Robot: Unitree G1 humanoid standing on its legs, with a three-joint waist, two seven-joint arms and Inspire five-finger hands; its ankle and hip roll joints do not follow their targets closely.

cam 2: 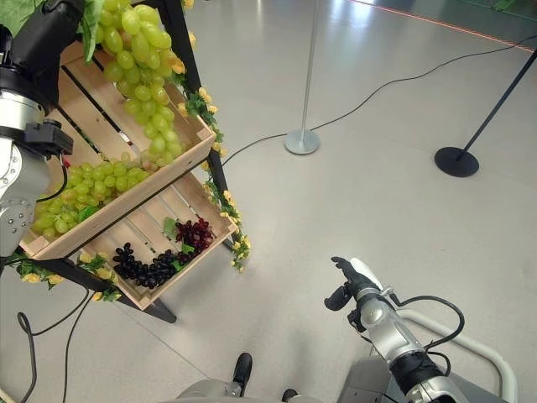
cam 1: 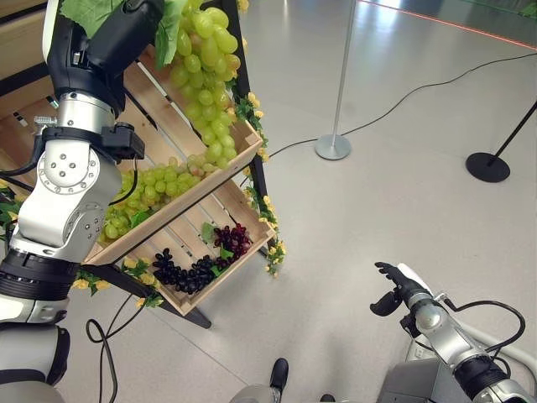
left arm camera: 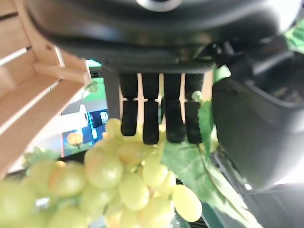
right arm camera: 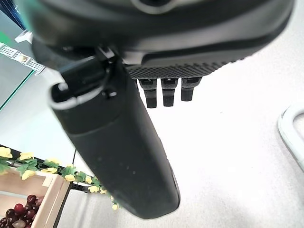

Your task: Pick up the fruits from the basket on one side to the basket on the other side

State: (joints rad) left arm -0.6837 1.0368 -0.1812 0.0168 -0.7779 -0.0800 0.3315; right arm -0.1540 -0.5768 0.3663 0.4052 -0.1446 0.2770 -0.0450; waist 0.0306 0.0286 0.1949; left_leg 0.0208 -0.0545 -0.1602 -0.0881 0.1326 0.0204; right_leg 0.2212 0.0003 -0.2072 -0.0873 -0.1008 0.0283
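My left hand [cam 1: 126,35] is raised at the upper left, above the wooden stand. Its fingers [left arm camera: 151,116] are curled round the top of a long bunch of green grapes [cam 1: 205,80] with green leaves. The bunch hangs down over the upper crate [cam 1: 189,200], its tip just above the green grapes [cam 1: 151,189] lying in that crate. The lower crate [cam 1: 239,270] holds dark purple grapes [cam 1: 197,269]. My right hand [cam 1: 394,290] hovers low at the lower right over the floor, far from the stand, fingers relaxed and holding nothing.
The tilted crates sit on a black stand trimmed with yellow flowers [cam 1: 270,243]. A silver post with a round base [cam 1: 333,147] and a black post base [cam 1: 488,166] stand on the grey floor behind. A white tubular frame [cam 2: 474,346] lies beside my right arm.
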